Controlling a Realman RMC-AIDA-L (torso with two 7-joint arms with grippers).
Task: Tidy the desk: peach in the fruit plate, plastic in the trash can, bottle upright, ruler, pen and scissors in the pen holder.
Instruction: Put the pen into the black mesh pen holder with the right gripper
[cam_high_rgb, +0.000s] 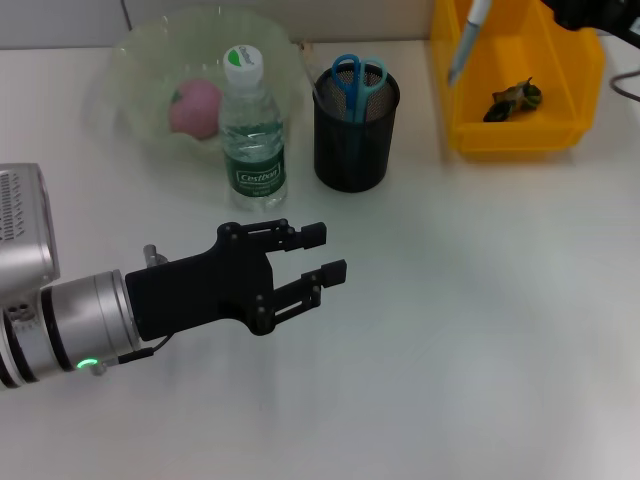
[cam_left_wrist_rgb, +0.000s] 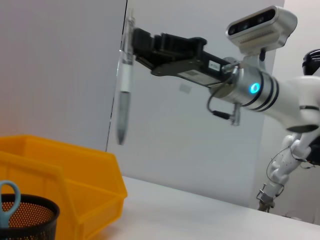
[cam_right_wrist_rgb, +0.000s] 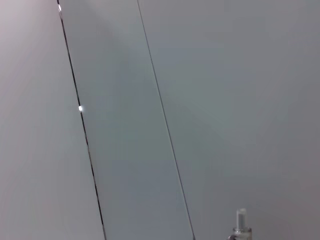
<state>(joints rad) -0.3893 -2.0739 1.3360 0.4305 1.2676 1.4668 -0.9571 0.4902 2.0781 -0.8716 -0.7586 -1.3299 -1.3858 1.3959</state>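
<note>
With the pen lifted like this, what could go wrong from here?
The right end effector holds the pen by its very top, hanging over the trash can; a slip would likely drop it in the wrong bin. The pen holder already holds the scissors, so insertion may snag. The bottle beside it could be bumped.

Bottle (cam_high_rgb: 252, 130) label printed in white script on dark green, apparently "Cestbon", smaller print beneath not legible, no other text readable

The slim silver and white pen (cam_high_rgb: 466, 40) is cut off by the head view's top edge, as is the right gripper holding it. The crumpled dark item (cam_high_rgb: 515, 99) inside the yellow rectangular plastic bin (cam_high_rgb: 580, 75) is too small to identify.
</note>
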